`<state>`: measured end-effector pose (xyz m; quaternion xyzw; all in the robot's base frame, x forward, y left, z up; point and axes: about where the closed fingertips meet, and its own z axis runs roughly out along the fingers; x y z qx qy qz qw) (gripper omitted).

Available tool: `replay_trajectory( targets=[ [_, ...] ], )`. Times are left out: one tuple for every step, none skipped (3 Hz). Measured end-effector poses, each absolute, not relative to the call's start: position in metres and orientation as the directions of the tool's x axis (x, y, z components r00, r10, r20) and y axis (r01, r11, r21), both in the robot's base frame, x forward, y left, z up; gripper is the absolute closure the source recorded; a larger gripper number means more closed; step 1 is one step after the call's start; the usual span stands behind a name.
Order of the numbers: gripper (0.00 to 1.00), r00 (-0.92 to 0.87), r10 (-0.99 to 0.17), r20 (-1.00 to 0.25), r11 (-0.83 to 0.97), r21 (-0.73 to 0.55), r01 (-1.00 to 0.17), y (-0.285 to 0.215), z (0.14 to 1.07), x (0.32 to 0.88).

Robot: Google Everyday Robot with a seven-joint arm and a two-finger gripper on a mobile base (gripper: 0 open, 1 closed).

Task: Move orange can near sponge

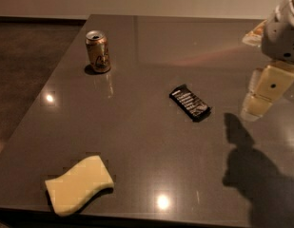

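Note:
The orange can (98,52) stands upright at the far left of the dark table (137,127), silver top and pull tab up. The pale-yellow sponge (79,185) lies flat near the front left edge, well apart from the can. My gripper (259,101) hangs above the right side of the table, pointing down, far from both can and sponge. It holds nothing that I can see. Its shadow falls on the table below and in front of it.
A flat black snack wrapper (190,102) lies near the middle of the table, between the gripper and the can. The table's left edge runs diagonally beside the can and sponge, with dark floor (23,70) beyond it.

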<state>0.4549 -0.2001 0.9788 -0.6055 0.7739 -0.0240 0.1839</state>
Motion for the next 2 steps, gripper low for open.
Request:
replay_trajectory(
  targets=[
    [0.0,-0.182,-0.936,-0.301,0.267,-0.27,-0.925,-0.175,0.978,0.487],
    [0.0,-0.175,-0.928,-0.328,0.269,-0.269,-0.925,-0.15,0.974,0.519]
  ],
)
